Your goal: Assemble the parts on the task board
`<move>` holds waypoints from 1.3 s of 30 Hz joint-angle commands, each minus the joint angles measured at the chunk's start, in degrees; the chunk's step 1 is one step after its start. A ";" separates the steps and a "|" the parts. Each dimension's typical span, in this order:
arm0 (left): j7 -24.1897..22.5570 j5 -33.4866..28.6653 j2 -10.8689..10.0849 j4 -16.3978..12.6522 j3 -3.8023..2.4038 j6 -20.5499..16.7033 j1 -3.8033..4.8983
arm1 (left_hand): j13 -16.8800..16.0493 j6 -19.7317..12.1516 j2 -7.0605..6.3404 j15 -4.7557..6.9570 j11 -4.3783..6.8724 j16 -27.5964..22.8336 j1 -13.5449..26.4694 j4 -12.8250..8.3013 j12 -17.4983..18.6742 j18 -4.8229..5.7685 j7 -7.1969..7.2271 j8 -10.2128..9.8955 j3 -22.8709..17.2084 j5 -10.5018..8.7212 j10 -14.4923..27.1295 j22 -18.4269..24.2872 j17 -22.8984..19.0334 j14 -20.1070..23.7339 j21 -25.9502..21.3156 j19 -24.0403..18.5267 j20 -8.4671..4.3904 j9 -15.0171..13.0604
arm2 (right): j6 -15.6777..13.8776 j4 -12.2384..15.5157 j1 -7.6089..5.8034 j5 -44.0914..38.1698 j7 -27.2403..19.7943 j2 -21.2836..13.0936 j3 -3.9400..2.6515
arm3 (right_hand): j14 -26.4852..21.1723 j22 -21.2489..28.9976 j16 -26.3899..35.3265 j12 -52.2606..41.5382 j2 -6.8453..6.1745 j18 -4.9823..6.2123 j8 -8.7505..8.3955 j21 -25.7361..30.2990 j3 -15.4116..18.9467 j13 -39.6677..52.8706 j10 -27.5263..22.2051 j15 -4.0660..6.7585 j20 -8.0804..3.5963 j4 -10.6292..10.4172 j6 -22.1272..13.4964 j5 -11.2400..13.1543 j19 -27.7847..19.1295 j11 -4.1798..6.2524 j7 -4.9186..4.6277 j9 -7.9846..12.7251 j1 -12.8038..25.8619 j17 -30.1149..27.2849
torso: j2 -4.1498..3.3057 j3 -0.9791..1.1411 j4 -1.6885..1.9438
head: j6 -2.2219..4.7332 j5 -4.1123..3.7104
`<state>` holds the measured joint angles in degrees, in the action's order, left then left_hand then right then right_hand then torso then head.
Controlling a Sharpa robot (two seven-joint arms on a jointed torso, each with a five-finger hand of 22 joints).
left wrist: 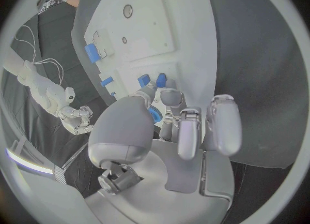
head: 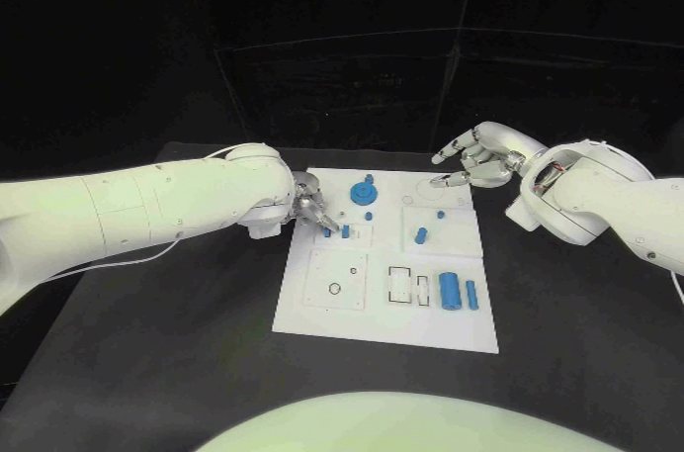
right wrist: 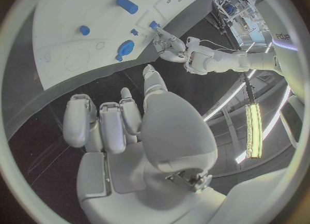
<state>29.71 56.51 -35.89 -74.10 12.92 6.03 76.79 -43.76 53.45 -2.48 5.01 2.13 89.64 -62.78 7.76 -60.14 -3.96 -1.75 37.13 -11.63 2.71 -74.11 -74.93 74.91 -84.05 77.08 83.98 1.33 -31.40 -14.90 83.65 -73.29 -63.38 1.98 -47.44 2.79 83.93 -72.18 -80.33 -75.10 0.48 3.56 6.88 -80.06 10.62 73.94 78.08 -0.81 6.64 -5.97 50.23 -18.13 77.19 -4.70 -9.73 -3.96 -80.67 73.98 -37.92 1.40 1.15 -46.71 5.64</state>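
The white task board lies mid-table. My left hand hovers at the board's left edge, and nothing is pinched between its thumb and a finger. Two short blue pegs stand on the board just past its fingertips. A blue gear-like part lies near the far edge. My right hand hangs over the board's far right corner, fingers apart, holding nothing.
More blue parts lie on the board: a peg at centre right, a thick cylinder and a thin pin at the near right. Cut-out slots lie beside them. Black table surrounds the board.
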 commanded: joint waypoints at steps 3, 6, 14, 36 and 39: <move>0.23 -0.64 0.06 0.02 -0.01 -0.53 0.03 | 0.01 0.07 -0.19 0.23 -0.20 0.36 0.93 0.93 -0.36 0.52 -0.39 -0.33 1.86 0.07 0.11 -1.40 15.09 -5.95 0.23 0.80 -0.31 -0.18 | -0.32 0.13 -0.11 -0.13 -0.40 -0.01 -0.04 | 2.54 0.06 0.26 0.20 0.63 0.75 0.21 0.33 0.33 -0.02 -0.23 0.47 0.07 -0.06 0.17 -0.12 -0.42 -0.03 -0.05 0.05 -0.11 -0.07 | -0.01 -0.05 0.04 | 0.03 -0.11; 0.10 -1.02 -0.07 -0.14 -0.02 -1.37 -0.01 | 0.04 0.04 -0.28 0.23 -0.20 0.36 1.05 1.38 -0.34 0.52 -0.38 -0.34 2.74 0.08 0.13 -1.41 15.09 -5.95 0.22 0.80 -0.31 -0.26 | -0.33 0.12 -0.11 -0.13 -0.42 0.00 -0.04 | 2.54 0.06 0.26 0.20 0.63 0.75 0.21 0.33 0.33 -0.02 -0.23 0.47 0.07 -0.06 0.17 -0.12 -0.42 -0.03 -0.05 0.05 -0.11 -0.07 | 0.00 -0.05 0.04 | 0.04 -0.11; -3.03 -5.14 -1.61 -1.37 -0.11 -8.22 -0.04 | 2.46 -1.18 -0.81 0.11 -0.46 0.36 2.04 3.65 1.37 0.10 -0.71 -0.98 6.37 0.09 1.52 0.24 15.09 -5.95 -1.47 0.11 -0.25 -0.31 | -0.37 0.05 -0.11 -0.13 -0.49 0.01 -0.04 | 2.53 0.12 0.30 0.24 0.61 0.77 0.19 0.38 0.42 -0.06 -0.26 0.47 0.07 -0.11 0.11 -0.11 -0.46 -0.04 -0.07 0.07 -0.06 -0.11 | 0.04 0.00 0.11 | 0.14 -0.25; -37.08 -16.01 -0.44 3.16 -0.20 -23.01 0.40 | 23.88 -10.89 1.87 -6.28 -8.03 -39.86 -20.79 -3.30 24.56 -6.58 -8.02 -11.83 9.30 0.17 26.43 39.00 -34.57 17.50 -45.76 -19.03 5.72 12.78 | -0.80 -0.40 -0.10 -0.13 -0.67 0.08 -0.04 | 2.52 0.23 0.36 0.30 0.63 0.79 0.17 0.45 0.52 -0.14 -0.32 0.46 0.06 -0.19 0.04 -0.12 -0.53 -0.05 -0.08 0.08 0.01 -0.18 | -0.07 -0.03 -0.09 | 2.36 -1.40; -39.86 -12.64 1.37 5.82 -0.20 -23.21 0.44 | 28.25 -9.26 0.82 -6.45 -8.29 -41.17 -21.29 -5.07 28.48 -6.56 -8.11 -14.36 8.53 0.27 25.09 41.01 -36.38 17.00 -47.70 -17.79 5.82 16.38 | -0.92 -0.45 -0.10 -0.13 -0.73 0.20 -0.04 | 2.47 0.46 0.50 0.61 0.67 0.84 0.18 0.59 0.52 -0.46 -0.57 0.46 0.06 -0.20 0.04 -0.15 -0.70 -0.04 -0.08 0.08 -0.02 -0.39 | -0.08 -0.02 -0.06 | 2.69 -1.68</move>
<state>-2.21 40.91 -34.97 -69.18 12.79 -14.89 77.11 -16.26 43.87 -1.38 -1.24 -6.28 48.70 -84.01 3.11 -32.31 -9.78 -9.91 23.21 -3.02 2.70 -48.60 -34.29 38.83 -66.74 29.73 65.78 7.27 -15.66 -15.05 83.18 -73.29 -63.38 1.85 -47.33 2.79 83.94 -71.82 -80.01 -74.76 0.48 3.55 6.88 -79.81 10.76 73.69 78.07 -0.81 6.83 -6.12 50.24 -18.13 76.95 -4.73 -9.73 -3.96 -80.67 73.68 -38.00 1.38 1.10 -44.24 4.14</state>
